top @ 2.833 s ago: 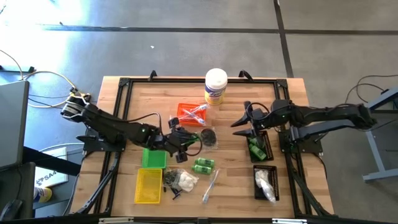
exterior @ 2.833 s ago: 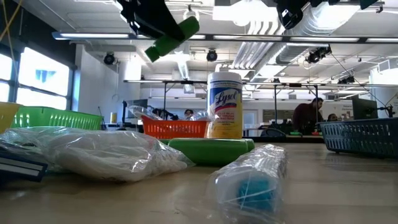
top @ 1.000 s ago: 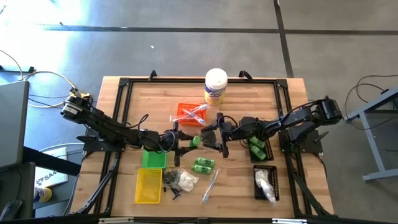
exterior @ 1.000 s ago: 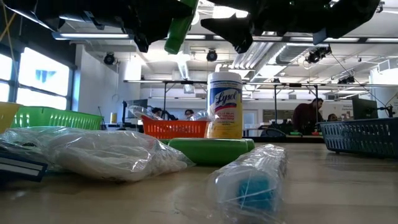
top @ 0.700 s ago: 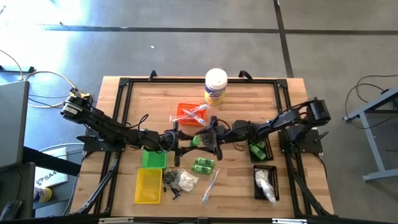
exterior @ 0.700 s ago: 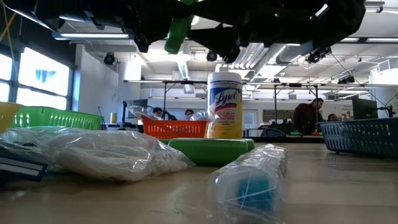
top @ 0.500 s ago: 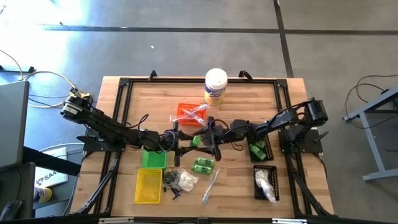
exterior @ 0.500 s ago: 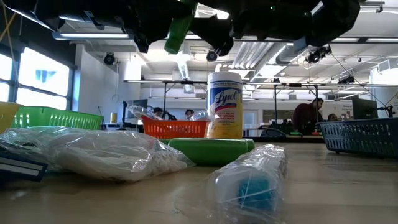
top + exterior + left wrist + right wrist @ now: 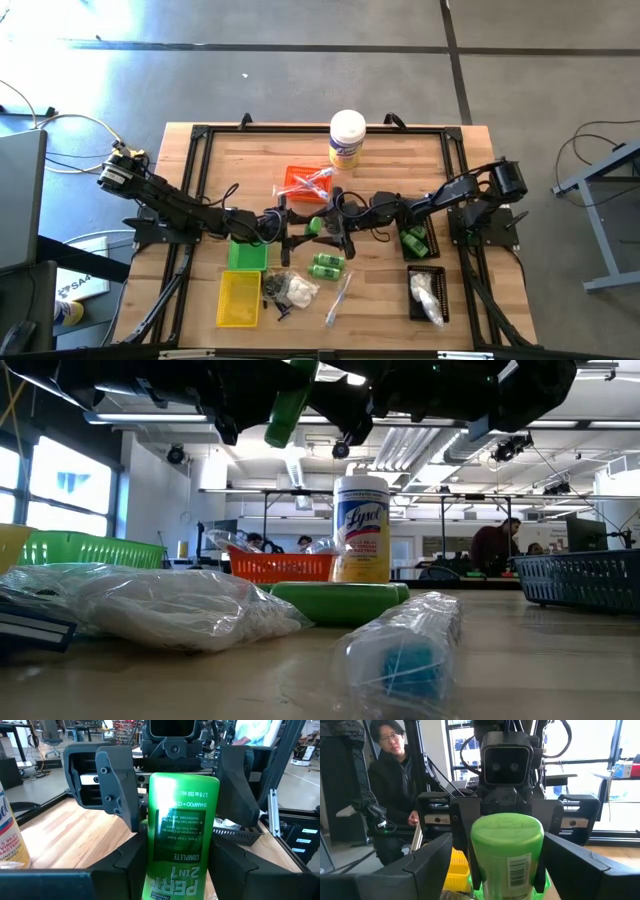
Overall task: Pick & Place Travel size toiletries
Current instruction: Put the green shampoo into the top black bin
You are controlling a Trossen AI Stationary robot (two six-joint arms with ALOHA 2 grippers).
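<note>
Green plastic marks the shampoo bottle [image 9: 315, 226], which in the high view is hanging above the middle of the wooden table [image 9: 460, 160], between the two arms; the left gripper [image 9: 298, 228] is clamping it, while the right gripper [image 9: 337, 224] is meeting it from the opposite side. Two more green bottles [image 9: 327, 266] are lying on the table just in front. In the low view, the bottle [image 9: 290, 405] is tilting in the air above an orange tray [image 9: 280, 567]. In the left wrist view, the left fingers [image 9: 127, 862] are gripping the bottle [image 9: 181, 840]. In the right wrist view, the right fingers [image 9: 427, 862] are standing wide on either side of the bottle [image 9: 507, 852], apart from it.
</note>
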